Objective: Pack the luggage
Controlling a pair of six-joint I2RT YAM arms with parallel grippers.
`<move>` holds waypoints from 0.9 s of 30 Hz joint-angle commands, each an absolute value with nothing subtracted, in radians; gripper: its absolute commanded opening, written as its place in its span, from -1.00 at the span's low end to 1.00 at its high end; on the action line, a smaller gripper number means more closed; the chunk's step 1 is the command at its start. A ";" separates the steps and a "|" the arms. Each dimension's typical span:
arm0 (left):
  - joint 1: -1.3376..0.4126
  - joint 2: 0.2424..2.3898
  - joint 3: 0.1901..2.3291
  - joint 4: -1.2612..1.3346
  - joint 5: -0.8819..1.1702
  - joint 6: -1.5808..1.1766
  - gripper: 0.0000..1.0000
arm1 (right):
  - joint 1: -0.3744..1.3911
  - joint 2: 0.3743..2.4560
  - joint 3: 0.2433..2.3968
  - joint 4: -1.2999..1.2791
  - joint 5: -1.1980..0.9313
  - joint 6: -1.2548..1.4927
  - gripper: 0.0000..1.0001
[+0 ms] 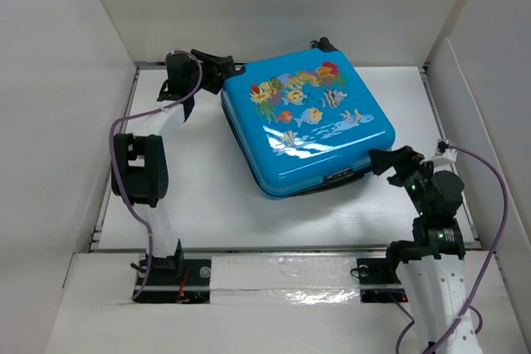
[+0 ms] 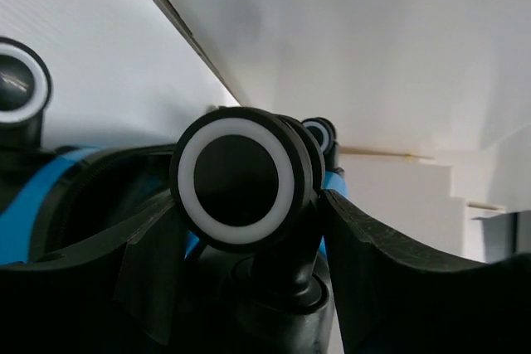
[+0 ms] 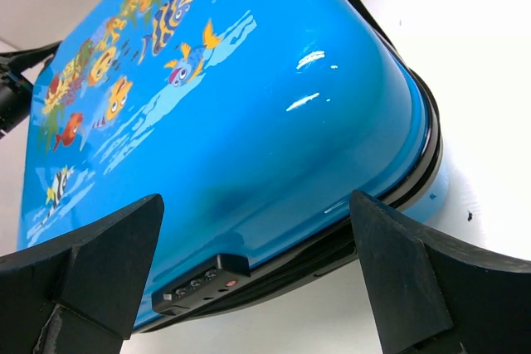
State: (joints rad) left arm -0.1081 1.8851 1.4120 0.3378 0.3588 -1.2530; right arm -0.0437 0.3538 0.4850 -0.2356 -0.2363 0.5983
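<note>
The luggage (image 1: 307, 122) lies closed and flat on the white table, its fish print facing up, with a black combination lock (image 1: 338, 176) on its near edge. My left gripper (image 1: 217, 68) is at its far-left corner. In the left wrist view both fingers press against a black wheel with a white ring (image 2: 241, 176), and blue shell (image 2: 33, 196) shows behind it. My right gripper (image 1: 386, 162) hovers just off the near-right corner. Its jaws stand wide apart (image 3: 257, 198) with nothing between them, facing the blue shell (image 3: 249, 105) and the lock (image 3: 199, 279).
White walls (image 1: 75, 80) close in the table on the left, back and right. Another wheel (image 2: 17, 89) sits at the left in the left wrist view, and a further one (image 2: 319, 134) behind the gripped wheel. A purple cable (image 1: 489, 196) loops beside the right arm.
</note>
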 commanded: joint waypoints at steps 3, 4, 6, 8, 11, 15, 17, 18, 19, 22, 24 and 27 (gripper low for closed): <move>-0.146 1.733 1.549 0.568 0.555 -1.370 -1.00 | -0.032 0.396 0.526 -0.192 -0.213 0.591 1.00; -0.146 1.729 1.551 0.561 0.558 -1.390 -1.00 | -0.032 0.405 0.525 -0.186 -0.222 0.592 1.00; -0.146 1.727 1.536 0.558 0.568 -1.411 -1.00 | -0.032 0.426 0.522 -0.167 -0.235 0.592 1.00; -0.137 1.733 1.497 0.615 0.583 -1.495 -1.00 | -0.032 0.445 0.525 -0.152 -0.233 0.595 1.00; -0.172 1.711 1.369 0.712 0.592 -1.557 -1.00 | -0.032 0.478 0.531 -0.123 -0.222 0.595 1.00; -0.149 1.698 1.273 0.735 0.587 -1.540 -1.00 | -0.032 0.537 0.552 -0.106 -0.224 0.589 1.00; -0.123 1.681 1.308 0.637 0.588 -1.447 -1.00 | -0.032 0.543 0.561 -0.097 -0.232 0.589 1.00; -0.123 1.665 1.368 0.517 0.509 -1.280 -1.00 | -0.032 0.543 0.560 -0.094 -0.233 0.589 1.00; -0.123 1.620 1.373 0.395 0.452 -1.223 -1.00 | -0.032 0.543 0.561 -0.091 -0.227 0.589 1.00; -0.098 1.604 1.333 0.493 0.472 -1.265 -1.00 | -0.023 0.555 0.566 -0.094 -0.222 0.584 1.00; -0.089 1.638 1.397 0.509 0.546 -1.305 -1.00 | -0.023 0.561 0.581 -0.100 -0.222 0.581 1.00; -0.126 1.651 1.468 0.480 0.548 -1.315 -1.00 | -0.023 0.563 0.603 -0.110 -0.206 0.575 1.00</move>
